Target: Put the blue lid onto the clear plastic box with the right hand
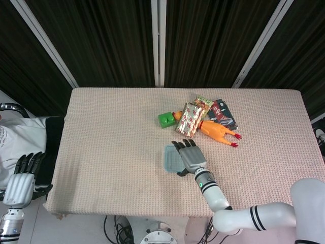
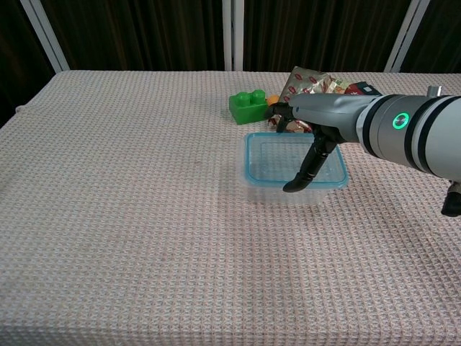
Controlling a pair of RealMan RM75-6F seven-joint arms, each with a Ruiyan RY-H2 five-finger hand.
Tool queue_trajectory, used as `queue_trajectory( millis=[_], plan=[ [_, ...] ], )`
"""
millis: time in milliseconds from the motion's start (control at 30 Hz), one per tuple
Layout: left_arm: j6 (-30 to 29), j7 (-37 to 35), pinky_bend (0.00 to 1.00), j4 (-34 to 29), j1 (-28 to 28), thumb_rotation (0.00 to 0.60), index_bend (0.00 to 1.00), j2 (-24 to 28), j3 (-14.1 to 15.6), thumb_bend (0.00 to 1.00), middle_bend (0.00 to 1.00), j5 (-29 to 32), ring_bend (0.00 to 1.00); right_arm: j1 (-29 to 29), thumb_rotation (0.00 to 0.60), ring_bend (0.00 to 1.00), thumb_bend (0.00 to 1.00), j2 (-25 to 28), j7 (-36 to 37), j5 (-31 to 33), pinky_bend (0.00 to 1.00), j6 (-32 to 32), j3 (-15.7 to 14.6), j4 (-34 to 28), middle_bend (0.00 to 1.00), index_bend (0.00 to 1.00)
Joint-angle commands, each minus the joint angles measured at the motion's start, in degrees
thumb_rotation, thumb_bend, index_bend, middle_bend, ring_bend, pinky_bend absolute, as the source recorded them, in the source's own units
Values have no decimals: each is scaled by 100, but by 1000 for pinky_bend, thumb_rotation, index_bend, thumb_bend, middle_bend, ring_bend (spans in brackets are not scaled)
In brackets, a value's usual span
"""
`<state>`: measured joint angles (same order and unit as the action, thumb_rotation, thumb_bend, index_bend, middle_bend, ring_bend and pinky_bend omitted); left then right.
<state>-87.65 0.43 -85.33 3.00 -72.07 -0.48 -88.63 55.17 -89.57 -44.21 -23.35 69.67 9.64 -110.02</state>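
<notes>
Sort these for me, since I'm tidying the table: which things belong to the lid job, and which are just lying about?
Part of the job:
blue lid, already on the box
clear plastic box
right hand, over the lid

Just lying about:
green block
rubber chicken
snack packets
left hand, off the table
</notes>
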Motion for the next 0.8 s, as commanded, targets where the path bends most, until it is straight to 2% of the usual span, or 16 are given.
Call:
queue_trajectory(
  millis=[33, 800],
  plan=[
    [1, -7, 0, 2, 1, 600, 65, -1, 0, 142, 54, -3, 0, -5, 600, 0, 161, 0, -11, -11, 0, 19, -9, 4, 221, 0],
    [6, -67, 0, 55, -8, 600, 65, -19, 10, 142, 55, 2, 0, -42, 600, 0, 157, -82, 31, -41, 0, -34, -36, 75, 215, 0]
  ],
)
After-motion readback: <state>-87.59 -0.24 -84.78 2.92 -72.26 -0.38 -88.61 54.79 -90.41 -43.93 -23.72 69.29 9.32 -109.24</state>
